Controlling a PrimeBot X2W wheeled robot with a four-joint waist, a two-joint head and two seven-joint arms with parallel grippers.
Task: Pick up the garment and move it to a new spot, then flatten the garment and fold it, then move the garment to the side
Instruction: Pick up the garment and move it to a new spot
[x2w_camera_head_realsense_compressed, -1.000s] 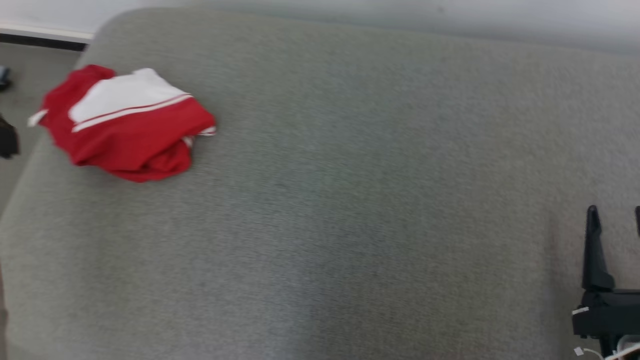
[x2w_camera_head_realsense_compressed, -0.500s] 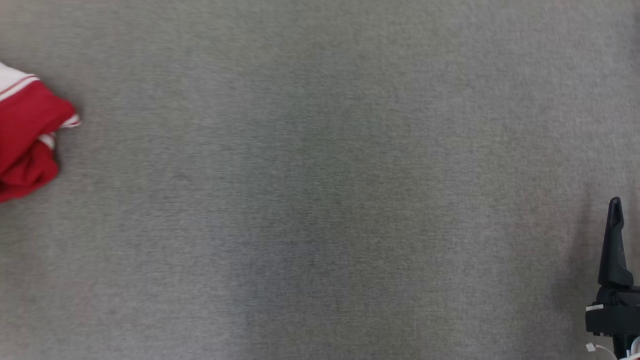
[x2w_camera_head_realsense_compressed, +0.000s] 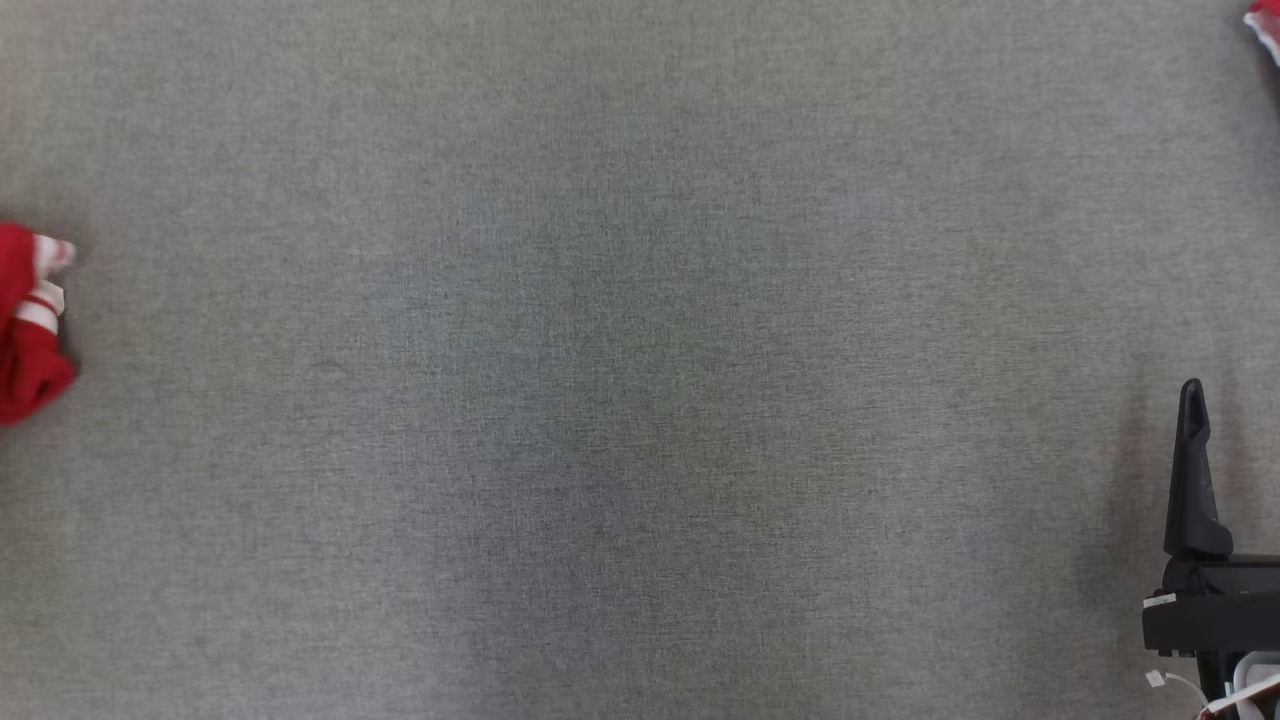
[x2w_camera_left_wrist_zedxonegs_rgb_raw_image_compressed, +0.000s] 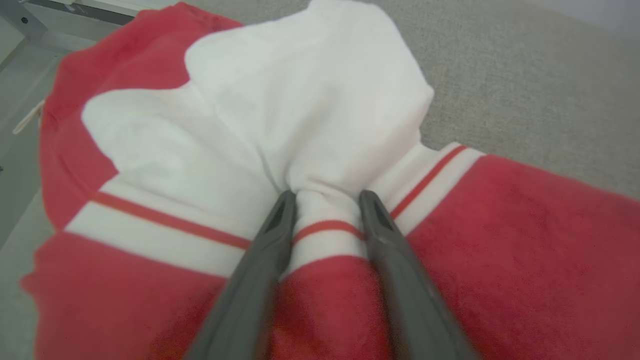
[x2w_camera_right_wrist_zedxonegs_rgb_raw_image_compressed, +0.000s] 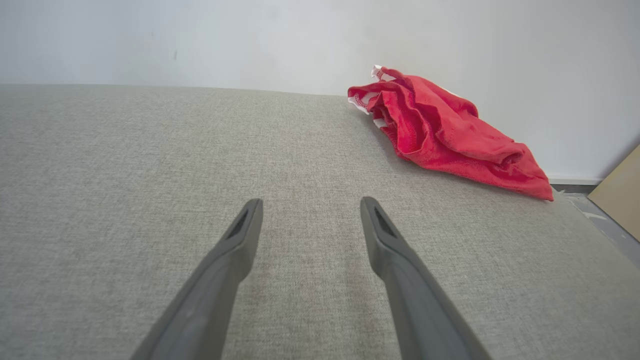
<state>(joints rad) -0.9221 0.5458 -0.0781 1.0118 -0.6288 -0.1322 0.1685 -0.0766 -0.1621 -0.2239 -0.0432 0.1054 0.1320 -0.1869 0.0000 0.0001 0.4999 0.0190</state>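
A red garment with a white panel and red-and-white stripes lies crumpled on the grey fabric surface. My left gripper is closing on a puckered fold of its striped band, and cloth bulges up between the two fingers. In the head view a sliver of this garment shows at the left edge. My right gripper hangs open over bare grey surface, holding nothing. One of its fingers rises at the head view's lower right.
A second crumpled red garment lies at the far right of the surface by the pale wall; its tip shows in the head view's top right corner. The surface's left edge and floor lie beside the first garment.
The head camera has swung right and down, so the red garment has slid to the view's left edge and a second red piece appears at top right. The right gripper has shifted a little.
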